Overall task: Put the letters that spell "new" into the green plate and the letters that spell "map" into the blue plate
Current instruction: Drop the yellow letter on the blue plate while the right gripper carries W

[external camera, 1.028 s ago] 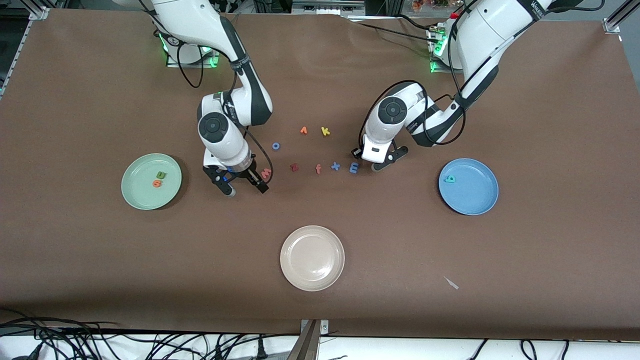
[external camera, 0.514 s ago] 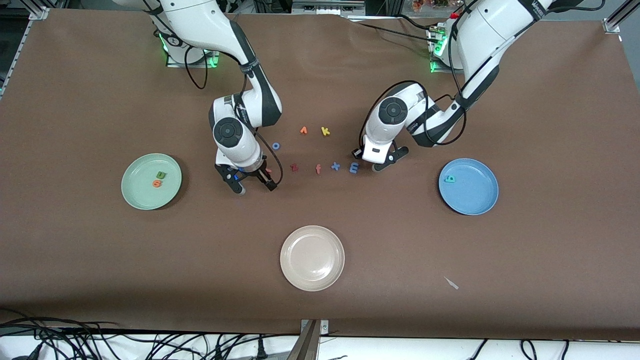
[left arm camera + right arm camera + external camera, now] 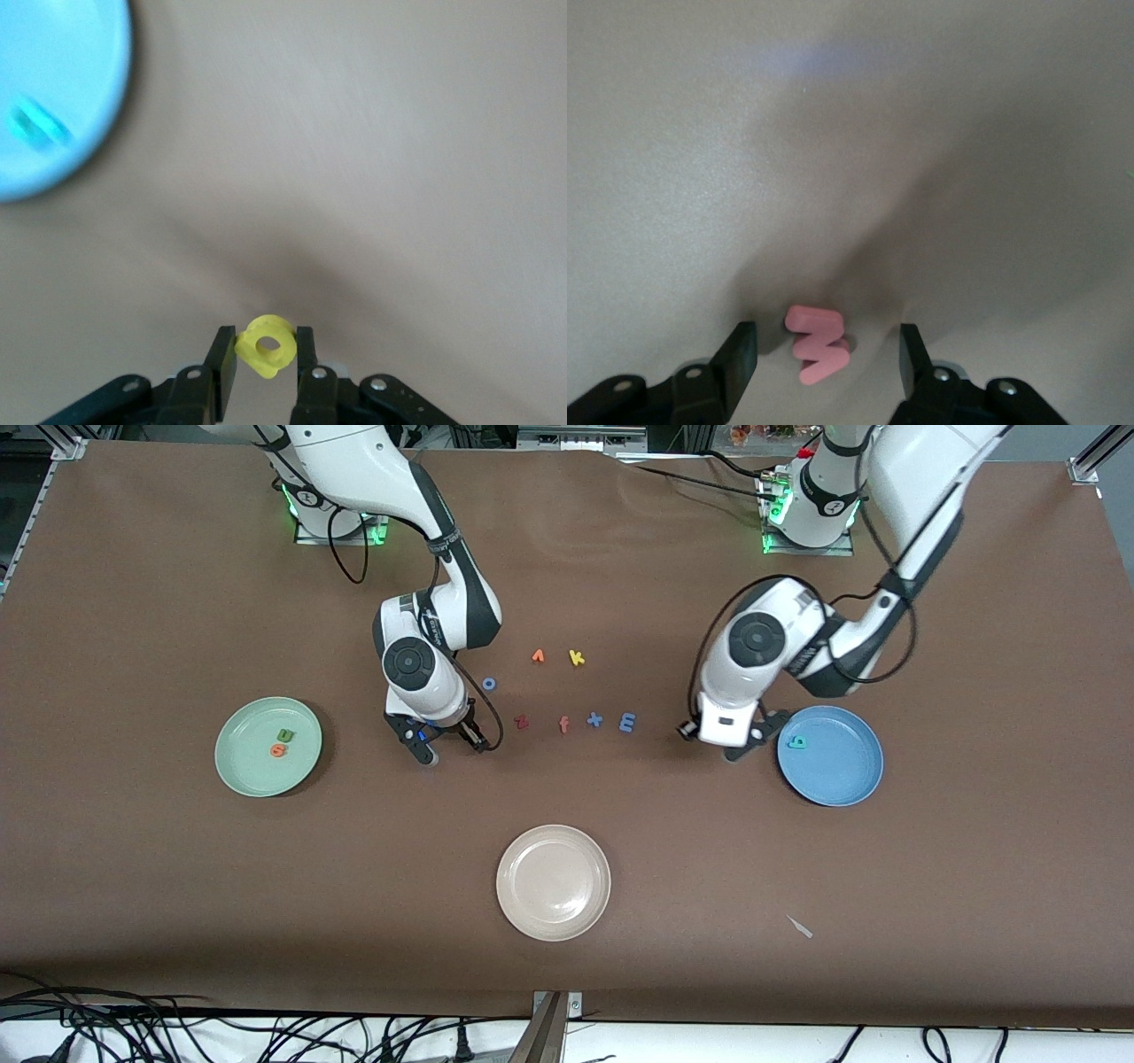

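My left gripper (image 3: 711, 744) is shut on the yellow a (image 3: 270, 354) and hangs over the table between the light blue m (image 3: 627, 722) and the blue plate (image 3: 842, 775). The teal p (image 3: 797, 741) lies in that plate. My right gripper (image 3: 826, 343) is open and low at the table, its fingers either side of the salmon w (image 3: 818, 345) with gaps on both sides. In the front view the right gripper (image 3: 454, 748) hides the w. The green plate (image 3: 248, 766) holds the green n (image 3: 284, 735) and the orange e (image 3: 278, 750).
A row of loose letters lies between the grippers: dark red z (image 3: 522, 722), salmon f (image 3: 563, 724), blue x (image 3: 594, 720). Farther from the camera lie a blue o (image 3: 488, 684), an orange letter (image 3: 538, 656) and the yellow k (image 3: 577, 658). A cream plate (image 3: 532, 903) sits nearest the camera.
The left arm has swung from beside the m toward the blue plate, carrying the yellow a. The right gripper has shifted over the w and its fingers have narrowed.
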